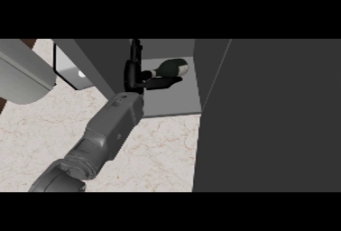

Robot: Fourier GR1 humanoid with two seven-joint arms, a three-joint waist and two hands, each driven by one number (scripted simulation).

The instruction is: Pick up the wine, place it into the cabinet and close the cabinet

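The wine bottle [176,67], dark with a pale end, lies on its side on the grey shelf [172,103] inside the open cabinet. My left hand [135,74] reaches into the cabinet from the lower left, just left of the bottle. Its fingers [135,50] point straight up and its thumb [163,83] stretches out under the bottle's neck. The hand looks open, and I cannot tell whether it touches the bottle. The cabinet's door [273,117] stands open as a large dark panel filling the right half of the view. My right hand does not show.
A marble counter [160,153] spreads below the cabinet. A pale grey rounded object [21,74] sits at the far left, with a light panel [70,72] beside the cabinet's dark left wall [100,63].
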